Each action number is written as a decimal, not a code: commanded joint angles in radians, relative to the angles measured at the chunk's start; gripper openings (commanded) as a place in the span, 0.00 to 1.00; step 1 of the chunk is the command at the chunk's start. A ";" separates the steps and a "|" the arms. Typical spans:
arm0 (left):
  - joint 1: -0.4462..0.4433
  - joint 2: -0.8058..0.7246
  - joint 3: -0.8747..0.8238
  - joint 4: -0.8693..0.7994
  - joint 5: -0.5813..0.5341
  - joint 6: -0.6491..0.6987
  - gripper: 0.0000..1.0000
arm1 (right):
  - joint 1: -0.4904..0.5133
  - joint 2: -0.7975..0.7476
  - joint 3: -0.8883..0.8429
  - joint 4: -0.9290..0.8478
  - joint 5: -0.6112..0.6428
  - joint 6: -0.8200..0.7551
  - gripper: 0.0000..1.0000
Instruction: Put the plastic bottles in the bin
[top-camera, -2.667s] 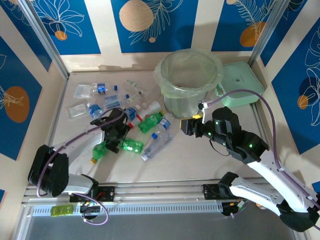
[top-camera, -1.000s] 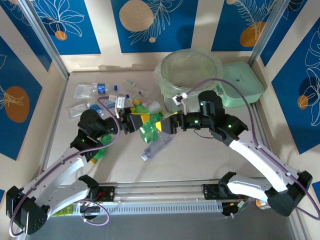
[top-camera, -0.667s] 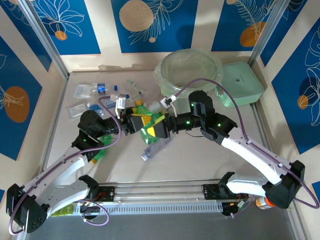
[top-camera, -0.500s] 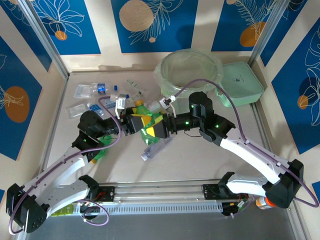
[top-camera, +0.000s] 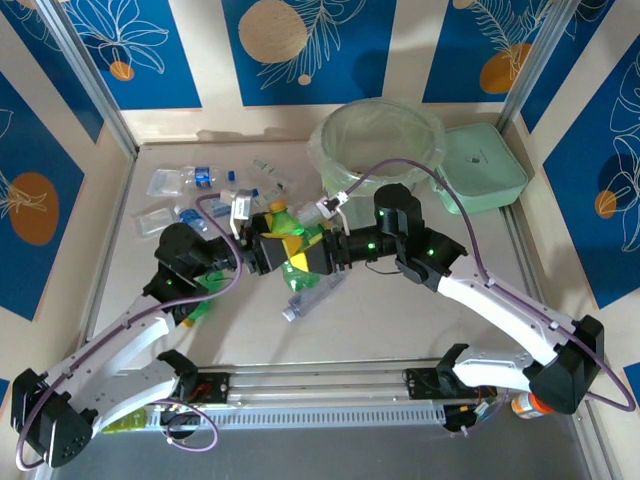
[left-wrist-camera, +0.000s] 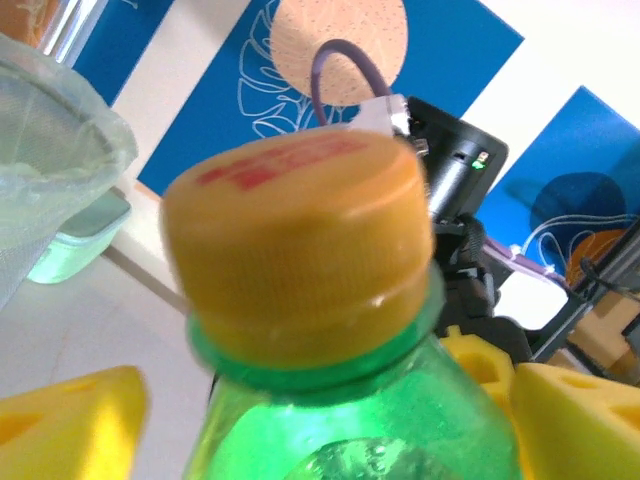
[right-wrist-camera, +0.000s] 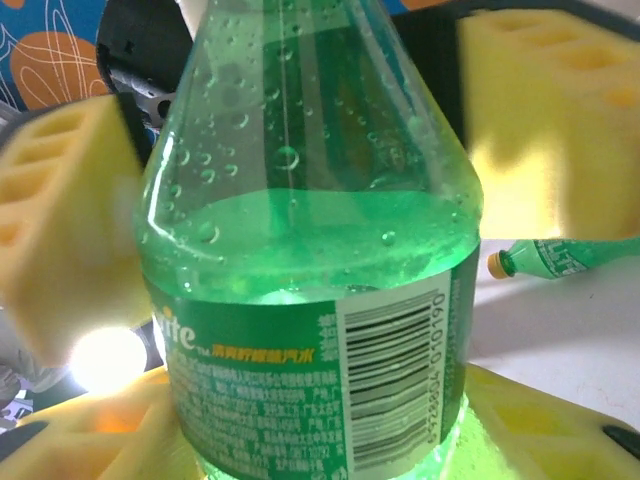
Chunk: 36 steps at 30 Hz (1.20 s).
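Left gripper (left-wrist-camera: 320, 420): jaws opening around the green bottle (right-wrist-camera: 300, 200), held off the table (top-camera: 400, 320) at centre, near-left of the bin (top-camera: 436, 150); the right gripper (right-wrist-camera: 310, 170) brackets the same bottle, but you cannot tell whether it clamps. If this release is early, or both pull, the bottle likely drops or twists out. The right arm's cable (top-camera: 400, 165) loops across the bin's near side and may snag; a clear bottle (top-camera: 312, 290) lies underneath, loose bottles (top-camera: 200, 178) far left.
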 joint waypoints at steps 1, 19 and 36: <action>-0.006 -0.088 0.032 -0.157 -0.129 0.082 0.99 | -0.022 -0.037 0.006 -0.015 -0.010 -0.014 0.52; -0.006 -0.187 0.213 -0.952 -0.832 0.421 0.99 | -0.397 0.224 0.563 -0.562 0.583 -0.250 0.49; -0.006 -0.245 0.185 -0.971 -0.848 0.550 0.99 | -0.459 0.899 1.206 -1.042 0.844 -0.395 0.52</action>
